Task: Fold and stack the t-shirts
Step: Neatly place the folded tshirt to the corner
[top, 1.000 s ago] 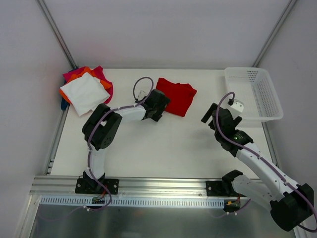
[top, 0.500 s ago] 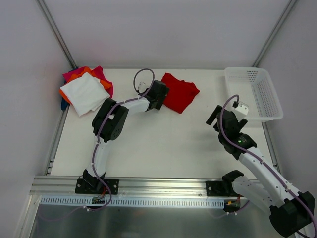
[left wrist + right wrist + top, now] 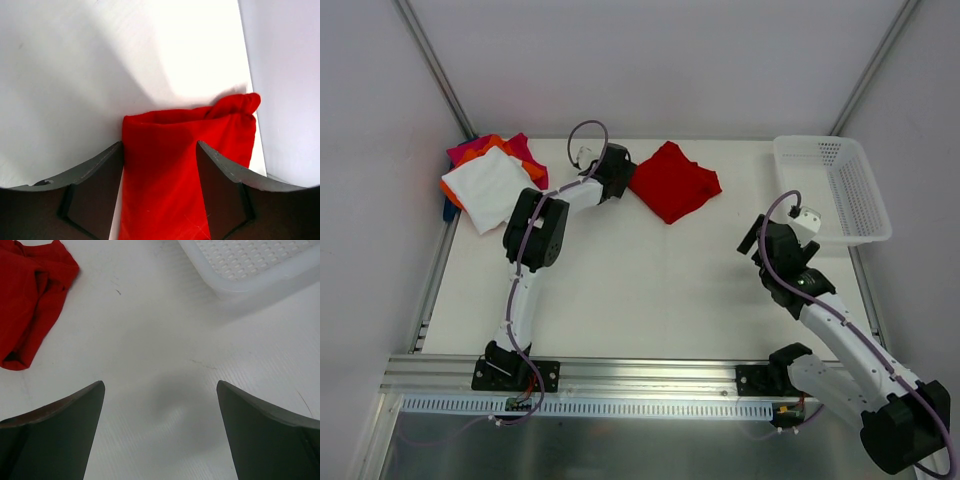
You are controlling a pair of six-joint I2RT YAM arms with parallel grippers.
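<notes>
Overhead and wrist views. The white table [image 3: 650, 290] carries, at its far right, an empty white mesh basket [image 3: 876, 200] and, at its far left corner, the stack of folded t-shirts: a white shirt [image 3: 492, 188] on top, with orange [image 3: 480, 150], magenta [image 3: 525, 148] and a sliver of blue [image 3: 448, 210] showing beneath. The folded red t-shirt [image 3: 672, 182] lies flat at the far centre, between stack and basket and touching neither. The left gripper [image 3: 159, 145] meets its left corner; in the left wrist view red cloth fills the gap between the two fingers, which stand open around that edge. The right gripper [image 3: 160, 390] hangs over bare table near the basket, its fingers spread wide and holding nothing. The step in hand is judged to be grasping the red shirt. Hazards: the hold would take one edge only, so dragging could peel the folds open or let the cloth slip free. The far edge already shows a bunched lump, which may set as a crease. A low approach could shove the white shirt askew.
</notes>
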